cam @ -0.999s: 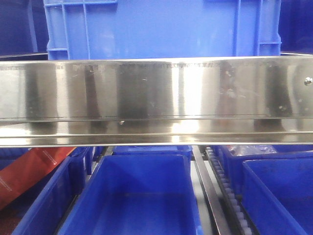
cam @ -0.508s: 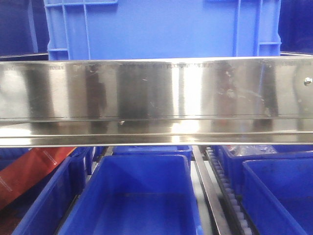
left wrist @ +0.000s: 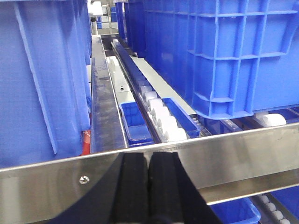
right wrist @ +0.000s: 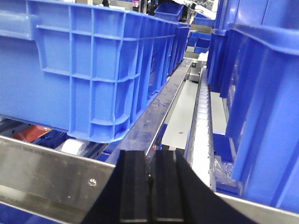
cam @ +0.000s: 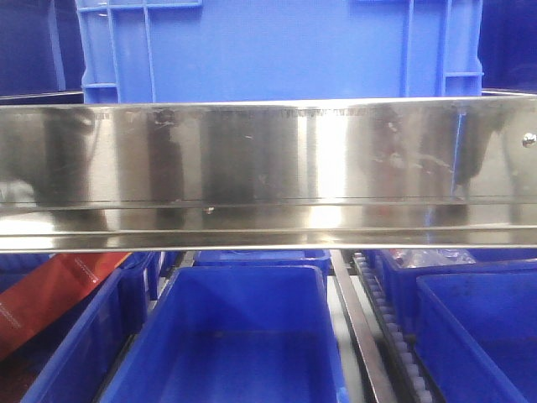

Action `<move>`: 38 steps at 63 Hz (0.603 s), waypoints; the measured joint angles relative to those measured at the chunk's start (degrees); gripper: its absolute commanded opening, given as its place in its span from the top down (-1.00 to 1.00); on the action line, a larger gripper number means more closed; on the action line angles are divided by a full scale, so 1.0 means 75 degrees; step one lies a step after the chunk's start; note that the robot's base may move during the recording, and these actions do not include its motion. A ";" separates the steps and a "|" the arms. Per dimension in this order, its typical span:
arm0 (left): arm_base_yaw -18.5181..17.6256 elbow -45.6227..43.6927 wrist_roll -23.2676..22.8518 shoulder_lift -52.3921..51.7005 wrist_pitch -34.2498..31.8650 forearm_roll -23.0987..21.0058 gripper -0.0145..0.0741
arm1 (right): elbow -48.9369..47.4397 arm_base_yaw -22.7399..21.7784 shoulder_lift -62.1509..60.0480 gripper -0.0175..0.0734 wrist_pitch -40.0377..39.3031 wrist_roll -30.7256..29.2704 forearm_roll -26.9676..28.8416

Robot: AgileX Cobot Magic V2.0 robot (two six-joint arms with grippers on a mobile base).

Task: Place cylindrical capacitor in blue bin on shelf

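The shelf's steel rail (cam: 268,172) bars the front. Below it, an open blue bin (cam: 243,336) leaves room from above. On top, crates (left wrist: 224,51) crowd both sides, leaving narrow roller-track (right wrist: 202,116) lanes between them.

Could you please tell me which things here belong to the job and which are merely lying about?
Job: shelf; open blue bin below its rail, a likely target; left hand and right hand, both shut. The capacitor is not in view.
Lying about: big blue crate on top; red packet at lower left.
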 measured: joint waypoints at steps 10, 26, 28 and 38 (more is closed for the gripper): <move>0.0000 0.0000 0.0000 0.0000 0.0000 0.0000 0.92 | 0.0000 0.0000 0.0000 0.97 0.0000 0.0000 0.0000; 0.0000 0.0000 0.0000 0.0000 0.0000 0.0000 0.92 | 0.0000 0.0000 0.0000 0.97 0.0000 0.0018 0.0000; 0.0000 0.0000 0.0000 0.0000 0.0000 0.0000 0.92 | 0.0000 0.0000 0.0000 0.97 0.0000 0.0018 0.0000; 0.0014 0.0000 0.0000 0.0000 -0.0073 -0.0172 0.92 | 0.0000 0.0000 0.0000 0.97 0.0000 0.0018 0.0000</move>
